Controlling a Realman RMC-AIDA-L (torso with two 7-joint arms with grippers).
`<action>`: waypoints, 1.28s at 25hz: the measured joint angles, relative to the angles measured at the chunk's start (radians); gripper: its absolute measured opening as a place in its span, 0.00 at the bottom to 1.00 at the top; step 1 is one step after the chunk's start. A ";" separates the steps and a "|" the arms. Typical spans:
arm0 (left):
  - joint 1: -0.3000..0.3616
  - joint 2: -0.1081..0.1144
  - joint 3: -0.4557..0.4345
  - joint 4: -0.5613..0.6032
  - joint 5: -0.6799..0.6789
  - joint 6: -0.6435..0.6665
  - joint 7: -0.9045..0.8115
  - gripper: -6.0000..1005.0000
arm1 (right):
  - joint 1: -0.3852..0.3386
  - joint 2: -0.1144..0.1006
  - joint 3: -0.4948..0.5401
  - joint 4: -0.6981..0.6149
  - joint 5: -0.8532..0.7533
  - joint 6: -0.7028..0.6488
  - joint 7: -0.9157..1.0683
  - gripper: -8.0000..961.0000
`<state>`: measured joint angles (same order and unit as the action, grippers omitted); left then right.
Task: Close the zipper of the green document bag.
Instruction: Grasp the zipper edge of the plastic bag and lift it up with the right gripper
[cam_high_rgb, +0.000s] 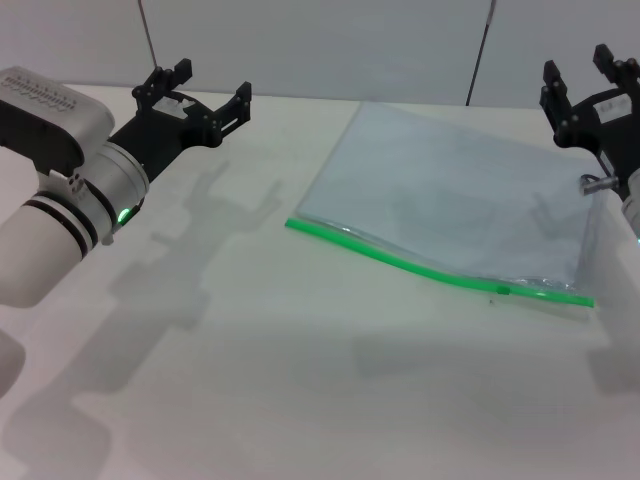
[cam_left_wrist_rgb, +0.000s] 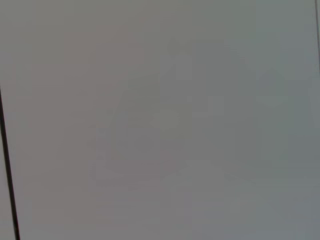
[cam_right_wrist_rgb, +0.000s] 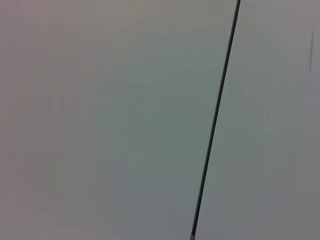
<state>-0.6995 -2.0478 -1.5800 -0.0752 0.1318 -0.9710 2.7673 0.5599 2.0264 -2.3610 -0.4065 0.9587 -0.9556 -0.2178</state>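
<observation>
1. Document bag: the green document bag (cam_high_rgb: 450, 190) is a large, flat, translucent pale blue-grey pouch lying on the white bench (cam_high_rgb: 250, 380), right of centre in the head view.
2. Zipper (cam_high_rgb: 420, 262): a thin bright green strip along the bag's near long edge, slightly wavy; a small green slider tab (cam_high_rgb: 503, 290) sits toward its right end.
3. Hidden or unclear: whether the strip is sealed along its length cannot be told. The bag's far right corner lies under the right claw's shadow and body. Both wrist views show only a plain pale surface crossed by a thin dark line.
4. Left claw (cam_high_rgb: 195, 90): raised above the bench at upper left, well apart from the bag, fingers spread wide, holding nothing.
5. Right claw (cam_high_rgb: 590, 75): at the right edge, partly cut off, above the bag's far right corner, fingers parted, holding nothing.
</observation>
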 joint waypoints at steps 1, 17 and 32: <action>0.000 0.000 0.000 0.000 0.000 0.000 0.000 0.88 | 0.000 0.000 0.000 0.000 0.000 0.001 0.000 0.59; 0.000 0.001 0.000 0.000 0.000 0.001 0.000 0.88 | 0.003 0.000 0.000 0.000 0.000 0.015 0.000 0.59; 0.006 0.005 0.003 0.003 0.000 0.026 0.000 0.88 | -0.022 -0.010 -0.058 -0.043 -0.014 0.014 0.005 0.58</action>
<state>-0.6934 -2.0433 -1.5765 -0.0723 0.1318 -0.9448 2.7673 0.5383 2.0168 -2.4194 -0.4496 0.9450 -0.9414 -0.2130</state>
